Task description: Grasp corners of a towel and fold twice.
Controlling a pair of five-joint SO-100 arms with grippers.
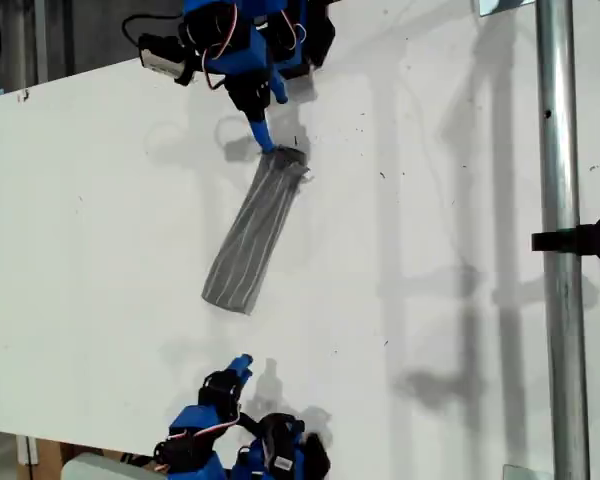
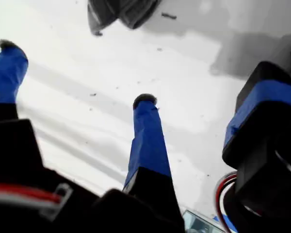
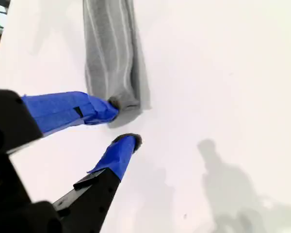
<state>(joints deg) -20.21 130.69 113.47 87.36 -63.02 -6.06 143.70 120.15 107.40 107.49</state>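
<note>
The towel (image 1: 254,232) is seen on the white tabletop (image 1: 460,200) as a long narrow strip, already gathered or folded along its length. Its long axis runs slanted in the exterior view, from the upper end near the top arm down and toward the exterior view's left.

The upper end of the strip lies directly at my second claw (image 3: 125,121). One fingertip (image 3: 111,104) overlaps the end of the cloth only in view, while the other hovers above the bare tabletop just beside it. The jaws are moderately apart, and nothing is held between them.

My first claw (image 2: 72,73) is further away: the lower end of the strip is seen ahead of it, apart from its tips. Its jaws are spread wide and are empty.
</note>
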